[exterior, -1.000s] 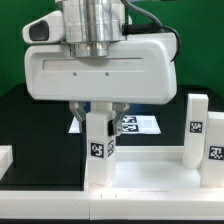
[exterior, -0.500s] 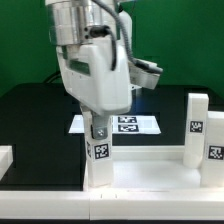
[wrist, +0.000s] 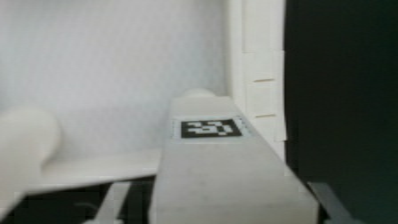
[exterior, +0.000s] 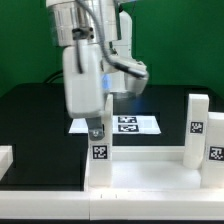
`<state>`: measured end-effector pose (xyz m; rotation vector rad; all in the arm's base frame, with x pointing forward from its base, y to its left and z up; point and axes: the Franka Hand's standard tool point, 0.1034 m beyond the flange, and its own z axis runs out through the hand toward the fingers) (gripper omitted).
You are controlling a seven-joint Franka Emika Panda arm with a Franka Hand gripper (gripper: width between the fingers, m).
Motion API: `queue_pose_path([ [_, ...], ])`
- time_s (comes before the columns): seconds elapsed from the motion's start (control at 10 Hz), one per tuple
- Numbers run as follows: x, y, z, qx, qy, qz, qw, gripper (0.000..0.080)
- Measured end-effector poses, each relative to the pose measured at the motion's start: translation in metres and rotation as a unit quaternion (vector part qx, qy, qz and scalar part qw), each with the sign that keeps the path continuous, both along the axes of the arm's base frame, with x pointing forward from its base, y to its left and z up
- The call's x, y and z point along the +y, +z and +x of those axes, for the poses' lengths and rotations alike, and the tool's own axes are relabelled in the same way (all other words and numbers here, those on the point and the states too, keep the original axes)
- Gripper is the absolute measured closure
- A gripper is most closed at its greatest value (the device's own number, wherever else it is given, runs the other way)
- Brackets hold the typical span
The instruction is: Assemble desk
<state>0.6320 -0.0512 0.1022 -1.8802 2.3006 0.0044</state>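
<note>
Wrist view: seemingly smooth, blocky peg leg (wrist: 217, 165)

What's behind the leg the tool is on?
Behind the gripped leg lies the marker board, partly visible on the black table. The leg and tool cover its near-left part.

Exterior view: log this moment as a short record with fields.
hand: over the desk's near corner on the exterior view's left, closed on a leg
held leg: white, upright, square tag facing the camera, standing in the corner of the desk top
desk top: white rimmed tray at the front of the table
other legs: two upright at the exterior view's right, each tagged
marker board: flat on the black table behind the hand
wrist view: tagged leg seen close up
</note>
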Motion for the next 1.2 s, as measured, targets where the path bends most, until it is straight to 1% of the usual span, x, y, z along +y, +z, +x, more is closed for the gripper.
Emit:
queue_pose_path([
  [0.1, -0.0003, -0.0005, -0.0001, -0.002, 0.019, -0.002, 1.0, 0.0514],
  [0.2, 0.0, -0.0011, -0.0002, -0.001, 0.027, -0.003, 1.0, 0.038],
  [0.3, 0.0003, 0.0007, 0.0011, -0.008, 0.109, -0.015, 0.994, 0.0246],
  [0.4, 0.0015, 0.0017, 0.0024, -0.021, 0.212, -0.028, 0.977, 0.0246],
  [0.5, 0.0078, 0.0009, 0.0021, -0.031, 0.308, -0.038, 0.95, 0.0166],
  [0.7, 0.0055, 0.0, 0.0017, -0.034, 0.344, -0.043, 0.937, 0.0155],
  [0.8, 0.0052, -0.0001, 0.0017, -0.039, 0.387, -0.049, 0.92, 0.0151],
  [0.9, 0.0032, 0.0006, 0.0021, -0.043, 0.471, -0.064, 0.879, 0.0151],
  [1.0, 0.0009, 0.0022, 0.0036, -0.046, 0.563, -0.083, 0.821, 0.0151],
  [1.1, 0.0018, 0.003, 0.0044, -0.048, 0.637, -0.095, 0.764, 0.0151],
  [1.2, 0.0039, 0.0017, 0.004, -0.048, 0.66, -0.099, 0.743, 0.0151],
])
